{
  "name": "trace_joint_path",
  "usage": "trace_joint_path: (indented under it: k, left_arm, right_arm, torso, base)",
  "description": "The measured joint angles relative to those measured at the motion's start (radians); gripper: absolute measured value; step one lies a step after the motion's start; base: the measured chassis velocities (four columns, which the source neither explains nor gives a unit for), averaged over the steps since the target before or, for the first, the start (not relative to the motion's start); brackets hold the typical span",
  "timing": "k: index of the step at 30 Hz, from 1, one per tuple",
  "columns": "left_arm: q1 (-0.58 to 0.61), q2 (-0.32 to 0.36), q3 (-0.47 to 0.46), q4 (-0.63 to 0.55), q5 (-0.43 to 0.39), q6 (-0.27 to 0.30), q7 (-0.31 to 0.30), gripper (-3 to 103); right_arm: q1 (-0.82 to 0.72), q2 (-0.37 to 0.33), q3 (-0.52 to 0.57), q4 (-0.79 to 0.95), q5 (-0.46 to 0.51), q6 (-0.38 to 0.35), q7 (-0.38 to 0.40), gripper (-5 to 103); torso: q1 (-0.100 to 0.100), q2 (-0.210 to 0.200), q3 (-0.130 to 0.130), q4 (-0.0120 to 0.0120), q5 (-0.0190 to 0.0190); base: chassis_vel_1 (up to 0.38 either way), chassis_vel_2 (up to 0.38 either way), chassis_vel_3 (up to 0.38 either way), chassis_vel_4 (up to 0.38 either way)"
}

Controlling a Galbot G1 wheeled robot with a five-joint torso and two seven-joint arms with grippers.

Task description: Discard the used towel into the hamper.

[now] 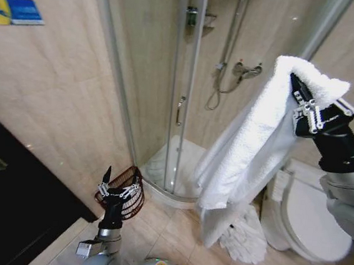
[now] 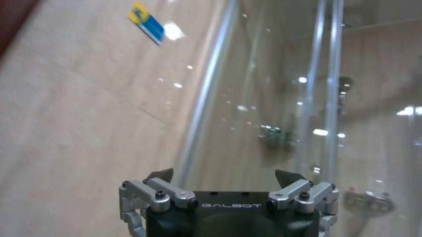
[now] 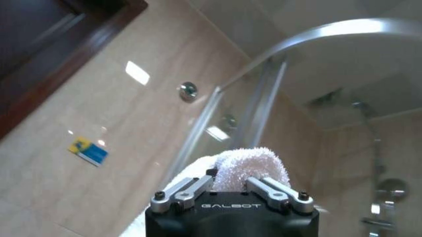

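- Head view: the white towel (image 1: 251, 146) hangs in long folds from the right gripper (image 1: 301, 94), which is raised high on the right, in front of the shower enclosure (image 1: 180, 95). The towel's lower end reaches down toward a second heap of white cloth (image 1: 242, 236) on the floor tiles beside the toilet (image 1: 310, 214).
- Head view: the hamper (image 1: 127, 190), a dark reddish-brown wire basket, sits on the floor by the shower's base, low and well to the left of the towel. The left gripper (image 1: 120, 186) is held upright just in front of the hamper, fingers spread apart, with nothing between them.
- Head view: a blue and yellow sign (image 1: 16, 10) is fixed to the tiled wall; its writing is too small to read.
- Left wrist view: the left gripper (image 2: 228, 175) stands wide open and empty, facing the glass shower door (image 2: 290, 98). "GALBOT" is printed on its body. The sign (image 2: 148, 22) shows on the wall.
- Right wrist view: the right gripper (image 3: 244, 175) is closed on a fold of the towel (image 3: 247, 168), which bulges up between the fingers. "GALBOT" is printed here too.
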Motion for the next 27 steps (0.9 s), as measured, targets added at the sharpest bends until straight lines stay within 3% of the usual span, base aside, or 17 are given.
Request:
trace_joint_path:
  k: [10, 16, 27]
  left_arm:
    - [-0.003, 0.001, -0.020, 0.000, 0.015, 0.001, -0.003, 100]
    - [-0.025, 0.030, -0.120, -0.004, 0.045, 0.001, -0.012, 100]
    - [-0.041, 0.118, -0.295, -0.030, 0.021, 0.006, -0.022, 100]
  right_arm:
    - [0.022, -0.008, -0.030, 0.006, 0.000, -0.007, 0.014, 5]
    - [0.033, -0.010, -0.042, 0.008, -0.001, -0.014, 0.019, 5]
    - [0.056, -0.041, -0.018, 0.001, 0.016, -0.031, 0.037, 5]
  torso:
    - [0.000, 0.000, 0.000, 0.0002, 0.0000]
    - [0.000, 0.000, 0.000, 0.0003, 0.0000]
    - [0.000, 0.000, 0.000, -0.0003, 0.0000]
  base:
    - [0.135, 0.127, 0.127, 0.120]
    - [0.104, 0.105, 0.112, 0.118]
    - [0.016, 0.017, 0.015, 0.008]
